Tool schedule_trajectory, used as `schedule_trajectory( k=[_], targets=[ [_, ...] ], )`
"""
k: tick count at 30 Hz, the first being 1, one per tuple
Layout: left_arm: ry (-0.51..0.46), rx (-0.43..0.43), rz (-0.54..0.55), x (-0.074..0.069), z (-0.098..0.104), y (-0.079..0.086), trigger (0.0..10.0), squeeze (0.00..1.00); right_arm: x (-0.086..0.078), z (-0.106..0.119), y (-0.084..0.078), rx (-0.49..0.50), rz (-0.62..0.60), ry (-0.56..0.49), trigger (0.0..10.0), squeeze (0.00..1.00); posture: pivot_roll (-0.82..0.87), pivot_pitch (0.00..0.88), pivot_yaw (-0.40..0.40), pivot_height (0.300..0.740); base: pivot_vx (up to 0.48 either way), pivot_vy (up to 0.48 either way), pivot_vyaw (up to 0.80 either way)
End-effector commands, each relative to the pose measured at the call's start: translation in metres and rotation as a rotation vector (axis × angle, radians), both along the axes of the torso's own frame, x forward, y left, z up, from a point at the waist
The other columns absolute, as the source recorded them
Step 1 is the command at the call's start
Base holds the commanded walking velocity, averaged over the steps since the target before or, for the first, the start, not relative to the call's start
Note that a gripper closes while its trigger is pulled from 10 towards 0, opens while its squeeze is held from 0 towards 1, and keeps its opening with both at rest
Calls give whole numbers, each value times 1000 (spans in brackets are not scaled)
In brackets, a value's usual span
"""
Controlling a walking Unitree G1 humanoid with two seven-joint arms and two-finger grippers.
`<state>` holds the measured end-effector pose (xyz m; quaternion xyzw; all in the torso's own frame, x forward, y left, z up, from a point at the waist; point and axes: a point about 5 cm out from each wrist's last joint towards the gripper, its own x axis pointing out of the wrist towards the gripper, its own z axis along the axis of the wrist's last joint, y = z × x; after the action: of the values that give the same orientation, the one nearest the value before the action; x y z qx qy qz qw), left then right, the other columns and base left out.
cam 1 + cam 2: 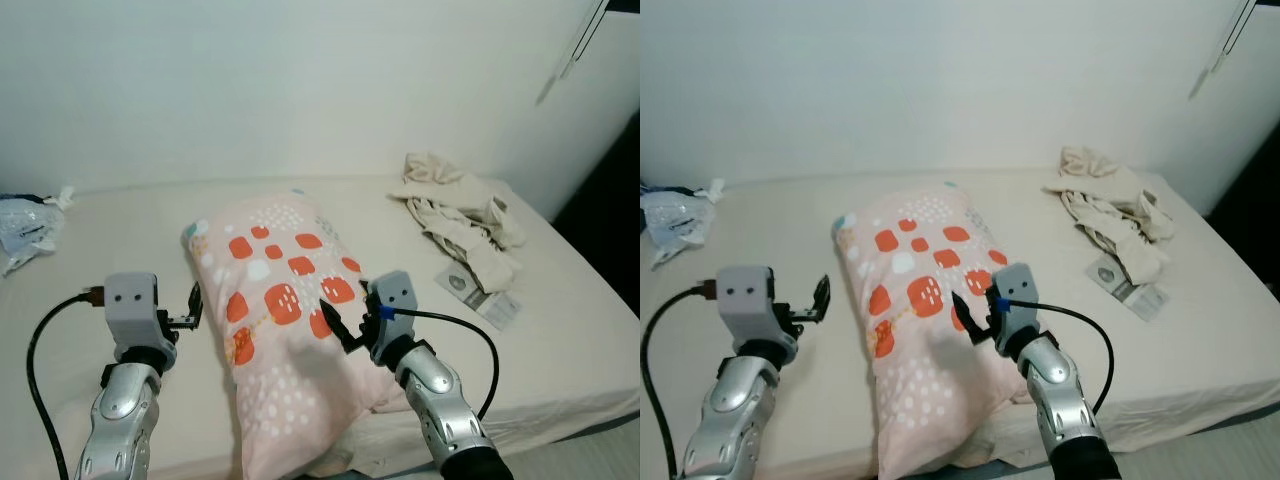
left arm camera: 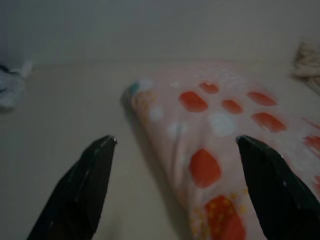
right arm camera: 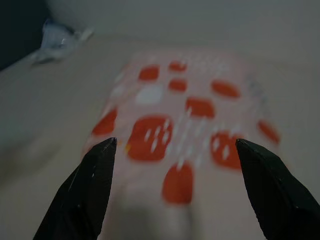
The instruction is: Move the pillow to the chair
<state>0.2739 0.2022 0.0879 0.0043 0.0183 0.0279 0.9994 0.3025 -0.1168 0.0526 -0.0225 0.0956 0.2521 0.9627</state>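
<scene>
Pillow (image 1: 285,330), pink with red and white spots, lay flat on the bed (image 1: 560,330), and I saw it between my two grippers. My right gripper (image 1: 335,322) hovered over its right half with the fingers (image 3: 85,195) spread apart, and nothing was between them. My left gripper (image 1: 193,308) was just beside its left edge, fingers (image 2: 80,190) also apart. A crumpled cloth (image 1: 460,215) lay well apart, beyond my right fingers.

You see a pale pink pillow (image 1: 285,330) patterned with orange-red blotches and white dots, lying on a cream bed (image 1: 560,330) beside crumpled off-white cloth (image 1: 460,210).
</scene>
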Motion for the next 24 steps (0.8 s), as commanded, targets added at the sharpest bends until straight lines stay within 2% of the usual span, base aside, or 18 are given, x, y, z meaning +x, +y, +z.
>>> schedule_trajectory(
  k=[1,3,5,7,9,15,18,19,21,24],
  targets=[
    [203,39,-99,-5,-39,-14,10000,0,-13,-35,-2,-58,-14,187,10000,0,78,43,-88,740,0,0,0],
    [316,86,-229,-12,-66,-30,10000,0,-28,-62,-5,-167,-11,317,10000,0,78,28,-87,740,0,0,0],
    [389,74,-308,-19,-83,-42,10000,0,-40,-78,-7,-210,-13,403,10000,0,82,24,-89,740,0,0,0],
    [456,104,-324,-24,-96,-46,10000,0,-50,-89,-9,-243,-20,460,10000,0,84,22,-90,740,0,0,0],
    [531,95,-339,-30,-110,-51,10000,0,-58,-97,-10,-248,-39,511,10000,0,79,6,-93,740,0,0,0],
    [603,60,-334,-39,-125,-56,10000,0,-66,-105,-15,-255,-81,570,10000,0,78,5,-92,740,0,0,0],
    [639,34,-284,-44,-134,-51,10000,0,-71,-110,-19,-294,-102,594,10000,0,68,0,-79,740,0,0,0],
    [666,-8,-238,-49,-139,-47,10000,0,-76,-114,-20,-298,-104,611,10000,0,67,0,-75,740,0,0,0],
    [683,-51,-202,-54,-143,-45,10000,0,-78,-115,-21,-267,-122,627,10000,0,65,0,-73,740,0,0,0],
    [697,-46,-218,-56,-145,-48,10000,0,-81,-117,-23,-255,-135,640,10000,0,62,0,-74,740,0,0,0]
  ],
)
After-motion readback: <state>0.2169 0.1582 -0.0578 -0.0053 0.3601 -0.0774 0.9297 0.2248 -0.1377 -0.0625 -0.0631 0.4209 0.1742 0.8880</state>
